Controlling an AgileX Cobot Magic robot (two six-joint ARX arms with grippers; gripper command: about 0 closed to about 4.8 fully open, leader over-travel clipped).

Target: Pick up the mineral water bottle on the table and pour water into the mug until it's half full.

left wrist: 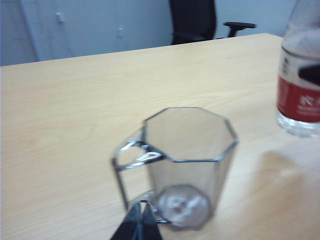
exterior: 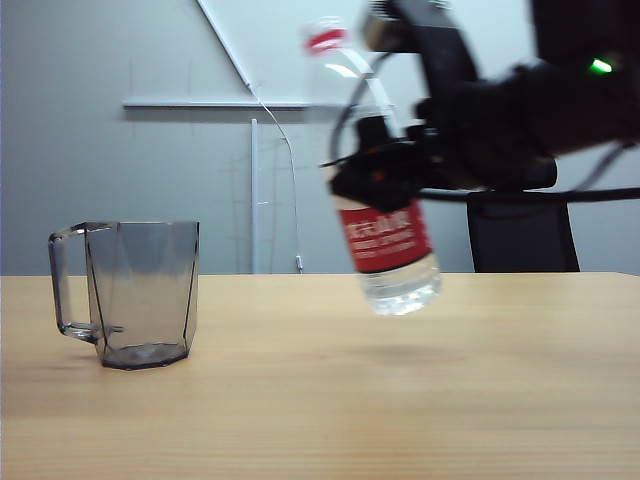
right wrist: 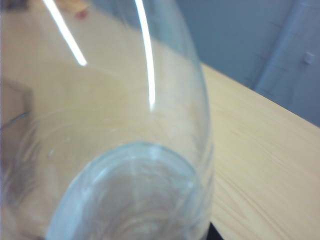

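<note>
mug (exterior: 140, 295) on table (exterior: 400, 400); right claw (exterior: 385, 175) pinching lifted bottle (exterior: 390, 250); left claw (left wrist: 139, 225) pressed together

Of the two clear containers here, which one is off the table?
The mineral water bottle: the right gripper holds it tilted in the air, its base clear of the table. The mug stands on the wood near the left gripper.

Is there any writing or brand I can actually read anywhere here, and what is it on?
None can be read.
Mineral water bottle, held off the table in the right gripper: white characters on its red label, too blurred to read.
Mug: no markings.
Left gripper, by the mug: no writing.
</note>
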